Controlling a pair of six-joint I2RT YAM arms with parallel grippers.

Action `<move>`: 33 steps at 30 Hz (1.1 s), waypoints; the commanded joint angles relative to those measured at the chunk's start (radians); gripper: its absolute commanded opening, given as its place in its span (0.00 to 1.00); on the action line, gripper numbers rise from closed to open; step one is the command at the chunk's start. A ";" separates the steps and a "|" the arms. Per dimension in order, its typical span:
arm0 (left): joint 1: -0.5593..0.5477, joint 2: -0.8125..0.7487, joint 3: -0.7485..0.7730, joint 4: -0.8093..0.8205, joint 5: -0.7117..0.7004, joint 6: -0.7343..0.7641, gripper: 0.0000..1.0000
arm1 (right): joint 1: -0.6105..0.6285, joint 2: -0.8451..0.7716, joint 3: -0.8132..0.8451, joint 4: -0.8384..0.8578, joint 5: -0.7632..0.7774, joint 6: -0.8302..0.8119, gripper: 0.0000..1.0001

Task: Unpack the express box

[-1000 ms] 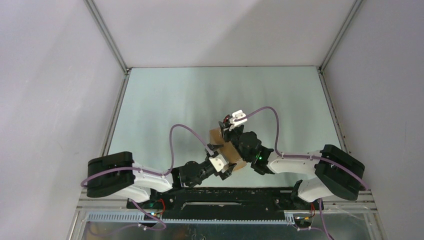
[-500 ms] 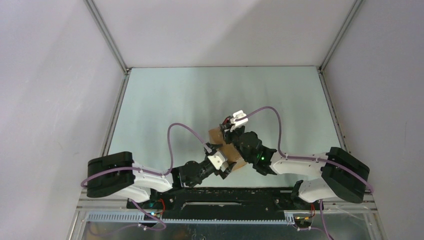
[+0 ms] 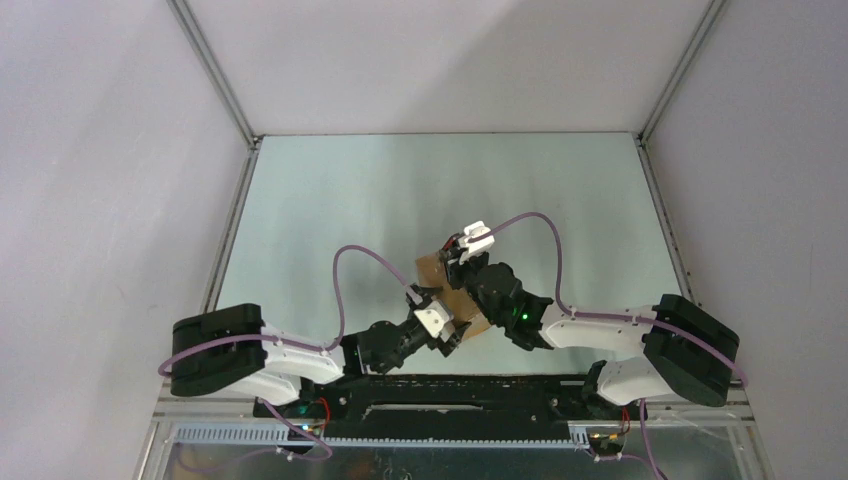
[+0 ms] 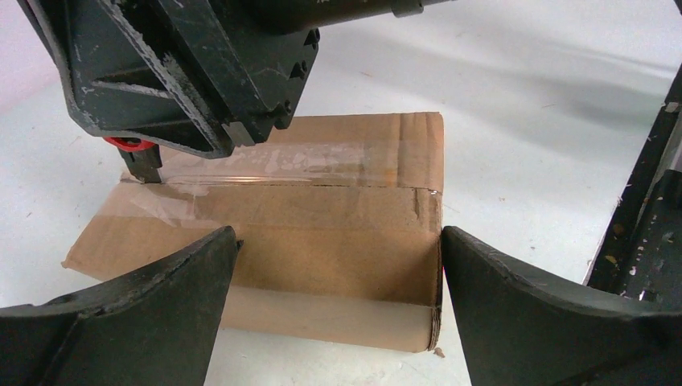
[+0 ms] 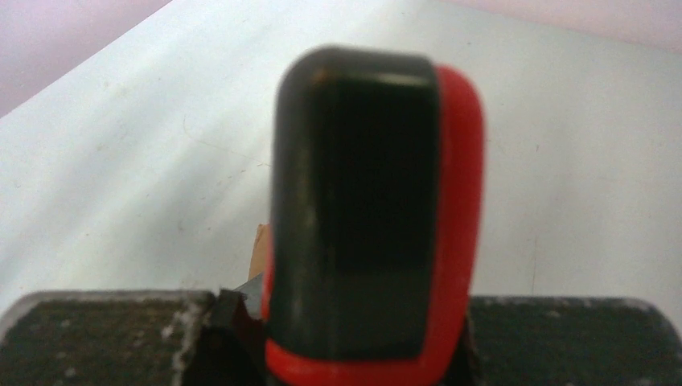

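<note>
Left gripper (image 4: 338, 233) was spread wide open; right gripper (image 5: 354, 342) was clamped on a knife (image 5: 362, 201), just ahead of the left claw.

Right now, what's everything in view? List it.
express box: one, brown cardboard, mid-table between the arms
tape: one strip, clear, along the box's top seam
utility knife: one, red and black, in the right gripper, lower end at the taped seam
table: one, pale green, under everything
cables: two, purple, one arching over each arm
left gripper: one, black, open, fingers close to the box
right gripper: one, black, shut on the utility knife
</note>
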 commanded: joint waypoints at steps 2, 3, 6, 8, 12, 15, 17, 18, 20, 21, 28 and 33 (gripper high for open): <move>0.049 -0.030 0.020 -0.054 -0.195 0.016 0.99 | 0.011 0.029 0.000 -0.114 -0.009 0.022 0.00; 0.050 -0.030 0.022 -0.053 -0.200 0.015 1.00 | 0.011 0.026 0.000 -0.123 -0.010 0.024 0.00; 0.063 -0.028 0.026 -0.059 -0.198 -0.005 1.00 | 0.011 0.006 0.000 -0.144 -0.013 0.017 0.00; 0.065 -0.024 0.035 -0.080 -0.214 -0.013 0.99 | 0.010 -0.020 0.005 -0.166 -0.016 0.014 0.00; 0.067 -0.018 0.047 -0.102 -0.228 -0.024 1.00 | 0.010 -0.068 0.032 -0.235 -0.022 0.013 0.00; 0.068 -0.020 0.045 -0.106 -0.242 -0.037 0.99 | 0.010 -0.088 0.053 -0.276 -0.028 0.011 0.00; 0.068 -0.026 0.041 -0.109 -0.242 -0.042 0.99 | 0.010 -0.093 0.058 -0.290 -0.032 0.009 0.00; 0.068 -0.031 0.038 -0.109 -0.243 -0.044 0.99 | 0.010 -0.090 0.058 -0.295 -0.030 0.011 0.00; 0.068 -0.044 0.028 -0.107 -0.237 -0.049 0.99 | 0.010 -0.076 0.058 -0.306 -0.031 0.018 0.00; 0.068 -0.051 0.023 -0.104 -0.230 -0.051 0.99 | 0.008 -0.069 0.058 -0.311 -0.029 0.023 0.00; 0.067 -0.060 0.021 -0.111 -0.200 -0.054 0.99 | 0.005 -0.039 0.068 -0.314 -0.036 0.047 0.00; 0.068 -0.057 0.034 -0.122 -0.249 -0.082 0.99 | 0.008 -0.051 0.078 -0.354 -0.035 0.054 0.00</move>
